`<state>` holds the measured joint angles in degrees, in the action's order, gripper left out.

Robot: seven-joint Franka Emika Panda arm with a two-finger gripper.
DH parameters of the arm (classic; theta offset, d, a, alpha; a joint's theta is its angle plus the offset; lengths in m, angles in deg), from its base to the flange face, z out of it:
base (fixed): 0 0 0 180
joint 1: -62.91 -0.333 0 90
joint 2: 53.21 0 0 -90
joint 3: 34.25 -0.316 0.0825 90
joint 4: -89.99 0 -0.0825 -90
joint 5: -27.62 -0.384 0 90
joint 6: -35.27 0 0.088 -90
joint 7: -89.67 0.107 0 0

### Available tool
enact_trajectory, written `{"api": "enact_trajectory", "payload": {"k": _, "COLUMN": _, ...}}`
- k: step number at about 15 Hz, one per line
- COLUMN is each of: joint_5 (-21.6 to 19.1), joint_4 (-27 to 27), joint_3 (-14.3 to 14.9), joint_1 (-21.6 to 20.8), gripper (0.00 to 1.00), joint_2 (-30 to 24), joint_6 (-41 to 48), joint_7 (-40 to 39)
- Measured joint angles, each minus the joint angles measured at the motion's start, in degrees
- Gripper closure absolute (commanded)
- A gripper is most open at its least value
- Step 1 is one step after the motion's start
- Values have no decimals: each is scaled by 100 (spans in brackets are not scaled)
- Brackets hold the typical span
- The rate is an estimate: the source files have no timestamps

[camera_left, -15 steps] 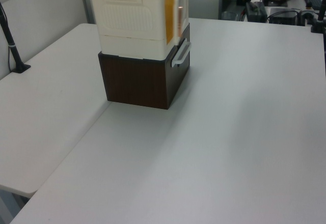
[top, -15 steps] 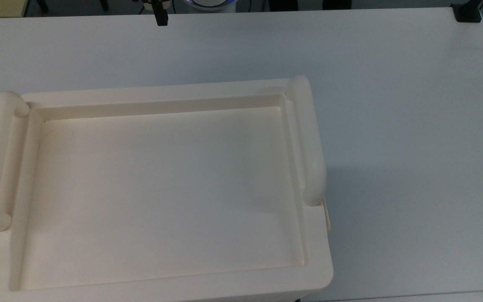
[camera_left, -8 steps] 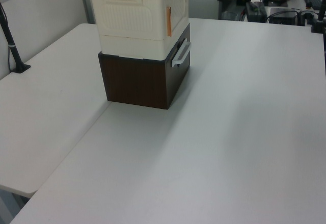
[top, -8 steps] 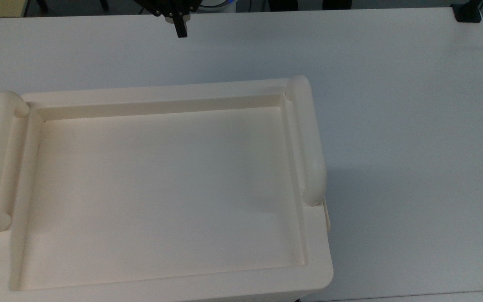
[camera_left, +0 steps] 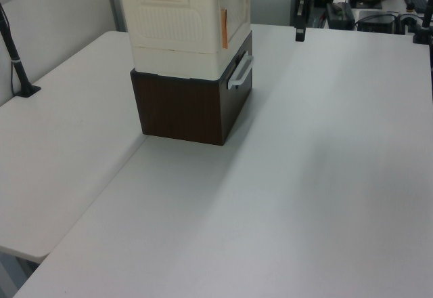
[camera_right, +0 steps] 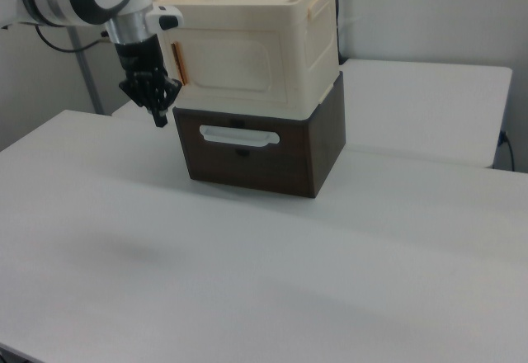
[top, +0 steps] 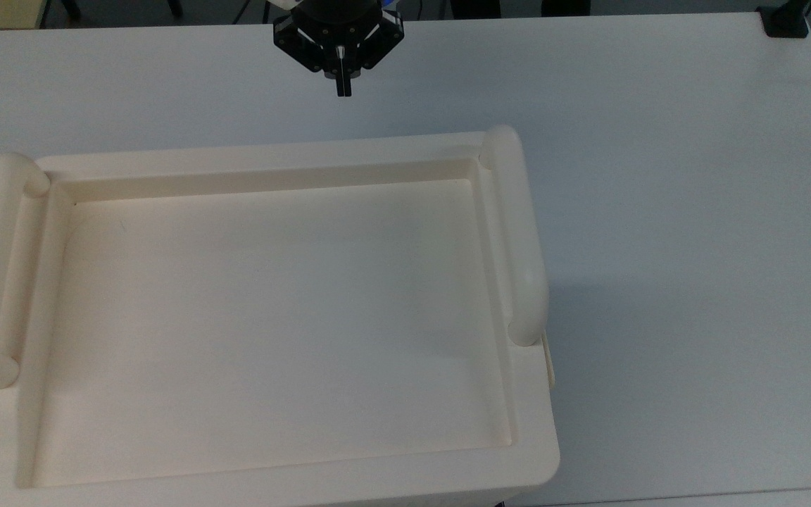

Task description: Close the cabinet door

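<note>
A: Where does the cabinet (camera_right: 247,41) stand?
B: On a dark brown drawer unit (camera_right: 260,144) on the white table (top: 659,176). Its tray top faces the top view, with tube handles on that top view's left and right.

A: And the door (camera_right: 235,70)?
B: On the front face in the right view, lying nearly flush with that face; a thin orange strip (camera_right: 181,64) shows at its edge on the right view's left. In the left view the same strip (camera_left: 224,28) shows on the cabinet's right-hand face.

A: Where is the gripper (camera_right: 158,117) relative to it?
B: Just off the door's orange-strip edge, on the right view's left, pointing down, tips level with the drawer unit's top. No contact is visible. In the top view the gripper (top: 343,90) hangs over bare table beyond the cabinet's far rim.

A: Jaw state?
B: Fingers pressed together, grasping nothing.
</note>
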<state>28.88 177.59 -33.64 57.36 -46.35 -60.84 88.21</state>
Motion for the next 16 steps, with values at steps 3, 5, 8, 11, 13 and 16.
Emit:
{"api": "enact_trajectory", "payload": {"k": 3, "joint_5": 124, "joint_4": 95, "joint_3": 28, "joint_1": 78, "gripper": 38, "joint_2": -11, "joint_6": 183, "joint_7": 63}}
{"api": "enact_trajectory", "payload": {"k": 5, "joint_5": 158, "joint_4": 100, "joint_3": 37, "joint_1": 182, "gripper": 4, "joint_2": -67, "joint_6": 347, "joint_7": 70}}
{"api": "enact_trajectory", "payload": {"k": 8, "joint_5": 160, "joint_4": 107, "joint_3": 37, "joint_1": 293, "gripper": 0, "joint_2": -234, "joint_6": 567, "joint_7": 70}}
{"api": "enact_trajectory", "payload": {"k": 11, "joint_5": 199, "joint_4": 120, "joint_3": 37, "joint_1": 295, "gripper": 0, "joint_2": -296, "joint_6": 570, "joint_7": 79}}
{"api": "enact_trajectory", "payload": {"k": 13, "joint_5": 205, "joint_4": 126, "joint_3": 37, "joint_1": 304, "gripper": 0, "joint_2": -296, "joint_6": 570, "joint_7": 84}}
{"api": "enact_trajectory", "payload": {"k": 16, "joint_5": 205, "joint_4": 126, "joint_3": 43, "joint_1": 321, "gripper": 0, "joint_2": -302, "joint_6": 570, "joint_7": 88}}
